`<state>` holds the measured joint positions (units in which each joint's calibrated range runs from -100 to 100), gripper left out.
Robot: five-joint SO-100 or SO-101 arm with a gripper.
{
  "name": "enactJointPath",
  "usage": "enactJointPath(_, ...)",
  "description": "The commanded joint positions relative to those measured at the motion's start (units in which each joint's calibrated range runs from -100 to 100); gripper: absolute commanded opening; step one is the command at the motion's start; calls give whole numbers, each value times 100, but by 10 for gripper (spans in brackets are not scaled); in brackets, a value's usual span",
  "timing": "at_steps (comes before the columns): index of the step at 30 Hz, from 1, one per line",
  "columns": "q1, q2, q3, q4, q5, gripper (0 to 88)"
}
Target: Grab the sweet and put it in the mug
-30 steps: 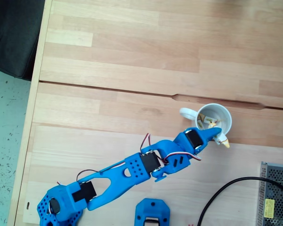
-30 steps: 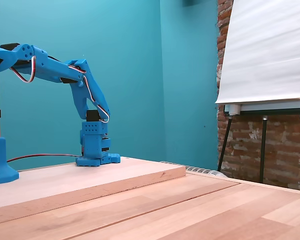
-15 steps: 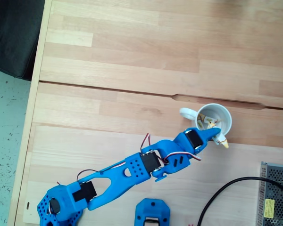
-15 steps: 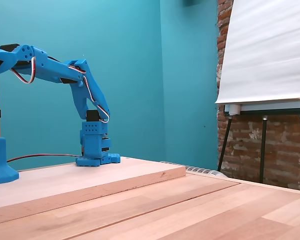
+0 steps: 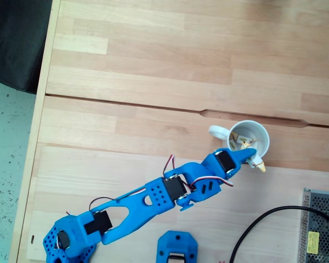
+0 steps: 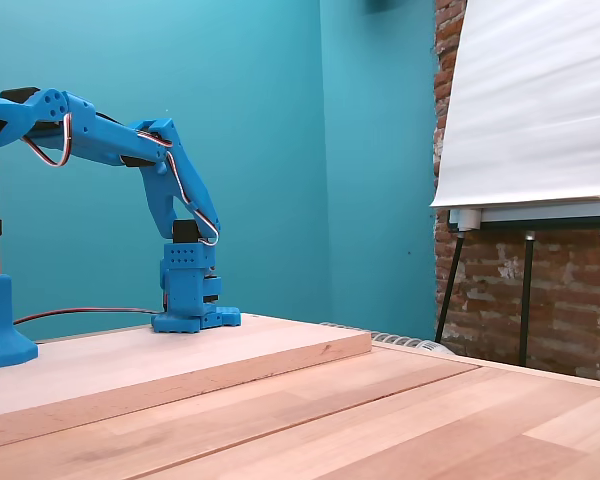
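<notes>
In the fixed view from above, the white mug (image 5: pixel 261 137) stands right of centre with its small handle (image 5: pixel 216 131) pointing left. Several wrapped sweets (image 5: pixel 238 141) lie inside it. My blue gripper (image 5: pixel 252 157) reaches to the mug's lower rim from the lower left. It is shut on a sweet (image 5: pixel 258 163), whose white wrapper and yellow end stick out just outside the rim on the lower right. In the fixed view from the side, my arm (image 6: pixel 100 140) stretches from its base to the left edge, where the gripper is cut off.
A black cable (image 5: pixel 263 224) and a metal grille box (image 5: pixel 321 230) sit at the lower right, and a blue printed part (image 5: pixel 176 249) lies at the bottom. The table's left edge (image 5: pixel 41 109) drops to the floor. A white board on an easel (image 6: pixel 530 110) stands beyond the table.
The held sweet has shifted a hair to the left beside the mug's rim. The arm has otherwise stayed still.
</notes>
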<state>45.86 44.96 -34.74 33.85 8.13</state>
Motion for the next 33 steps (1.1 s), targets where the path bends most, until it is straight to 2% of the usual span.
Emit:
enactJointPath(1,-26,-159,-41,26,-5,38)
enactJointPath(5,-84,-159,-50,26,-5,72)
enactJointPath(14,-120,-159,-68,26,34,222)
enactJointPath(18,-135,-159,-68,26,44,238)
enactJointPath(24,-135,-159,-68,26,15,204)
enactJointPath(30,-98,-365,-41,107,-10,38)
enactJointPath(33,-171,-666,-41,615,-15,27)
